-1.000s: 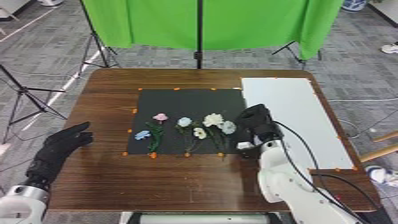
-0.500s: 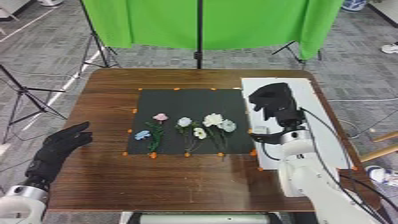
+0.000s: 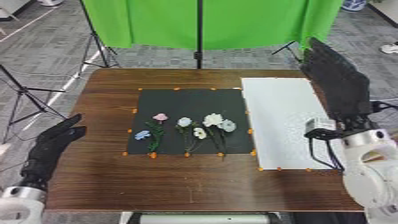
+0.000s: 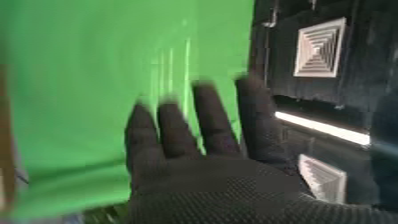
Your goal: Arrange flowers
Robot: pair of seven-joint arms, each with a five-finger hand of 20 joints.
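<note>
Up from the white sheet [image 3: 280, 115], the right hand [image 3: 342, 82] has moved to the upper right, fingers straight, apparently spread.

The table [image 3: 213, 192] is smooth wood, the backdrop [image 3: 253, 25] cloth (loosely creased).

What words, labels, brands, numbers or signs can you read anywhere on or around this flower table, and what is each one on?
No readable text.
Small white box by the wrist of the right hand: any marks are too small to read.
Black mat under the flowers: no writing that I can see.
White sheet: none that I can see.
</note>
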